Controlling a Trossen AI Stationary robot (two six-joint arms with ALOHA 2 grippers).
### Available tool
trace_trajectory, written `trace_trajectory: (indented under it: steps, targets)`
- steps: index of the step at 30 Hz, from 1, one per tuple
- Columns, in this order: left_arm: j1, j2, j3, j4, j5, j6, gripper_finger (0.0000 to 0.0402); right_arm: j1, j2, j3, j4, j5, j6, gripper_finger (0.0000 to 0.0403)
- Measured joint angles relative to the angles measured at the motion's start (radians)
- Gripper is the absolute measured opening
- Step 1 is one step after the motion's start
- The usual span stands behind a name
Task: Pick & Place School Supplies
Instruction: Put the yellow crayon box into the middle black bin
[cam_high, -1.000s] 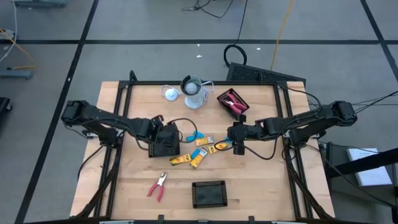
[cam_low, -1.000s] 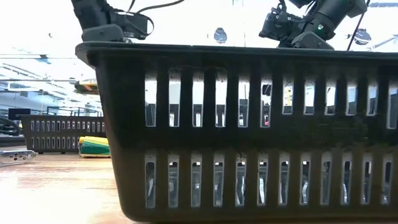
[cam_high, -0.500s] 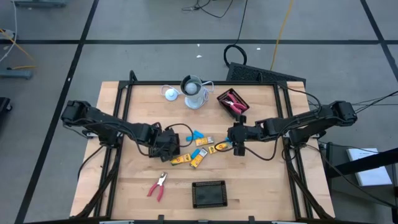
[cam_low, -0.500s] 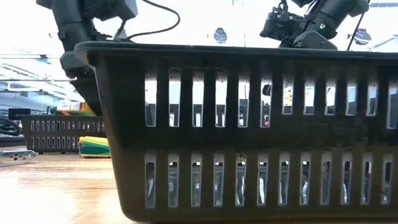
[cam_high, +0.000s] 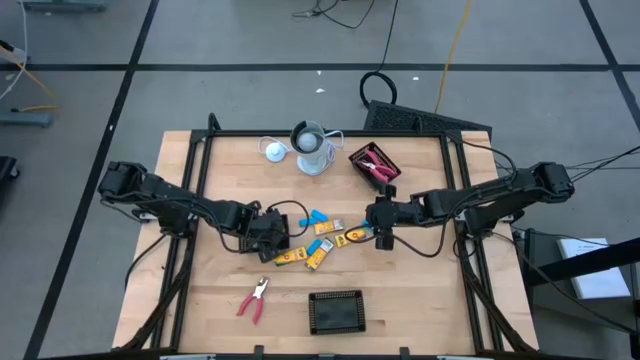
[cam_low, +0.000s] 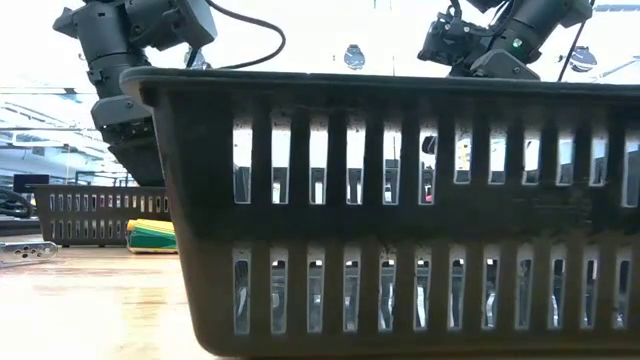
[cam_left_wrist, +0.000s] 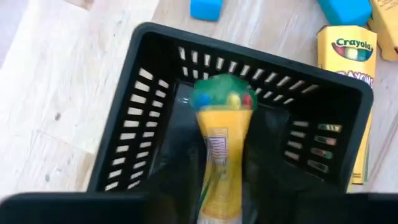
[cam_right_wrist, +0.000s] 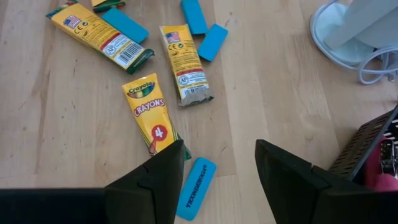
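We are counting three black mesh trays (cam_high: 335, 312), four crayon packs (cam_right_wrist: 152, 112) on the wood and one more inside a tray, four light-blue erasers (cam_right_wrist: 195, 186), one loose red-handled pliers (cam_high: 253, 298), one grey cup (cam_high: 312, 150) and one white disc (cam_high: 274, 150).

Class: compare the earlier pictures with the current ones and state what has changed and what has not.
The left gripper has dropped lower into the black tray, a crayon box between its fingers. The right gripper stayed open above the table's loose supplies.

pale wood table (cam_high: 400, 290), black plastic mesh tray (cam_left_wrist: 143, 93)
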Motion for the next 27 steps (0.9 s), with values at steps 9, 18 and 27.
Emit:
trace_trajectory:
  steps: [9,18,27]
  targets:
    - [0.000,0.000,0.000,-0.001,-0.022,0.059,0.0277,0.000,0.000,0.000,0.001,0.000,0.000,0.0189]
    - [-0.003,-0.055,0.000,0.019,-0.119,0.163,0.0288,-0.001,0.031,-0.070,0.229,-0.218,-0.019,0.0189]
    - [-0.016,-0.205,0.000,0.102,-0.218,0.268,0.0289,-0.010,0.244,-0.086,0.388,-0.258,-0.034,0.0202]
